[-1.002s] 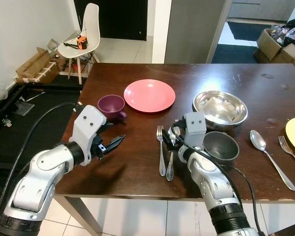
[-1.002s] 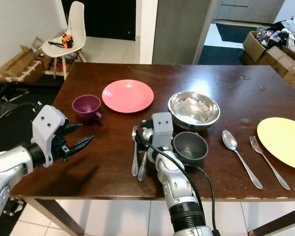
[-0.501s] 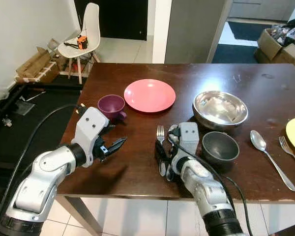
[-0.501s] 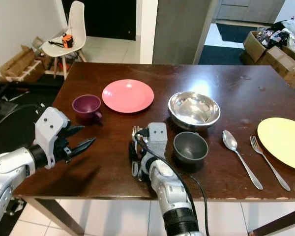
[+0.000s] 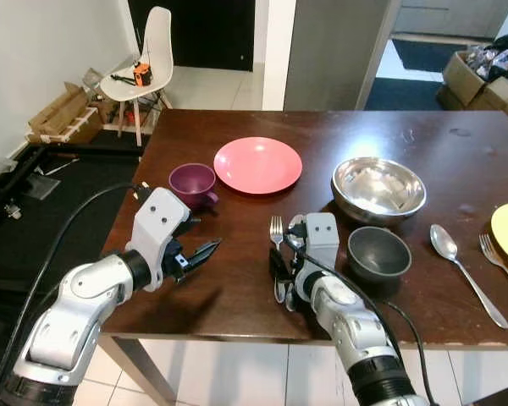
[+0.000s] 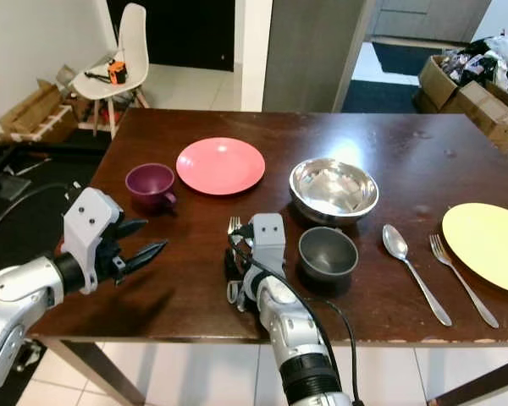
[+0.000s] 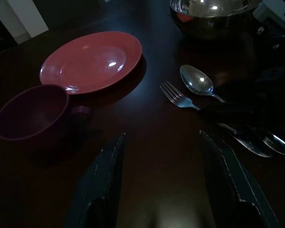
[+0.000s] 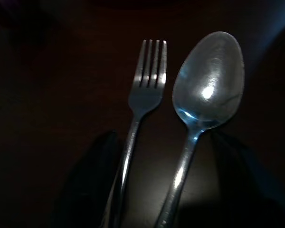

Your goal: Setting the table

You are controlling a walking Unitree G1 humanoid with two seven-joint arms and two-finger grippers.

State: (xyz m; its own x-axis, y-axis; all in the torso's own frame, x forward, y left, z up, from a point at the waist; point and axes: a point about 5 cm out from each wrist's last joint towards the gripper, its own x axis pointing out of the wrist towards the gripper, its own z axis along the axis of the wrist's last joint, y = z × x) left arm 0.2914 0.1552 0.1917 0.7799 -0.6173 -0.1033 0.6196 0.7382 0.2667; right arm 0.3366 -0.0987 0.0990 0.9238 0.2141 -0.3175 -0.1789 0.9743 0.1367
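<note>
The right tool point(image 5: 281, 269) is spread wide over a fork point(image 8: 141, 104) and spoon point(image 8: 206, 102) that lie side by side on the dark surface point(image 5: 237, 292). In the right wrist view its two fingers point(image 8: 85, 190) straddle both handles, one on the outer side of each, and grasp neither; whether they touch the cutlery cannot be told. The right arm reaches forward from the near edge, wrist bent down, the tool pointing at the surface just left of a dark grey bowl point(image 5: 378, 252).

The left tool point(image 5: 196, 252) is also released, fingers point(image 7: 102, 185) apart and holding nothing, hovering above the surface near its left front corner. The left arm is bent at the elbow, forearm angled inward toward the cutlery.

A purple cup point(image 5: 192, 183) stands just beyond the left tool, with a pink plate point(image 5: 258, 164) beside it and a steel bowl point(image 5: 378, 187) farther right, just behind the grey bowl. At the right end lie a second spoon point(image 6: 413, 269), a second fork point(image 6: 461, 278) and a yellow plate point(image 6: 488, 244).

The left wrist view shows the cup's handle turned toward the cutlery and the fork and spoon heads clear of the right arm. The eye views show a white chair point(image 5: 140, 72) and cardboard boxes point(image 5: 63, 112) on the floor beyond the surface.
</note>
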